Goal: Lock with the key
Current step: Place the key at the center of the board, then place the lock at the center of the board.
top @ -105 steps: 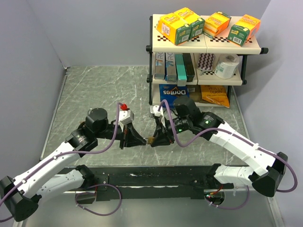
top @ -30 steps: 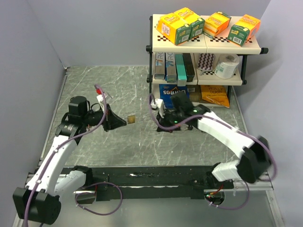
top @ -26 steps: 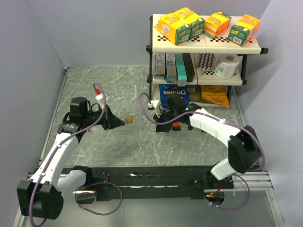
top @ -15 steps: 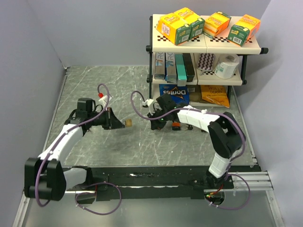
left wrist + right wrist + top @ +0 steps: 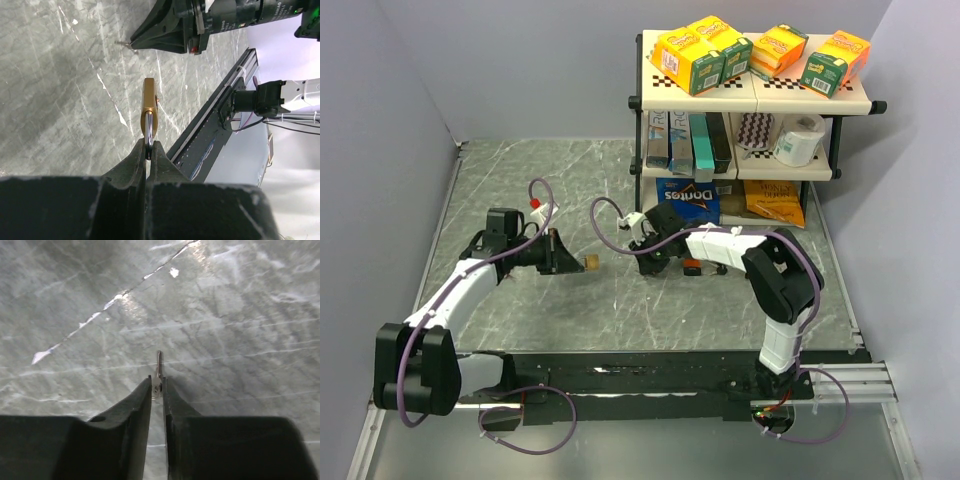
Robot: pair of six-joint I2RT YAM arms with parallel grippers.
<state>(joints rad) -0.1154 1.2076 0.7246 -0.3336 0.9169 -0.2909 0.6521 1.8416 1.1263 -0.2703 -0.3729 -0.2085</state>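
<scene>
The small brass padlock was held up off the grey marbled table, out to the left of the cream three-tier shelf rack and a bit nearer the arms than its foot. The left gripper had it by the steel shackle, jaws squeezed nearly together on that loop, brass body poking out toward the other arm. My guess is that left the keyhole end free to reach. The thin silver key sat between padlock and rack, lying on the table at the tips of the right gripper, not gripped, jaws almost closed, blade sticking straight out. Key and lock weren't touching, with a clear gap between them.
</scene>
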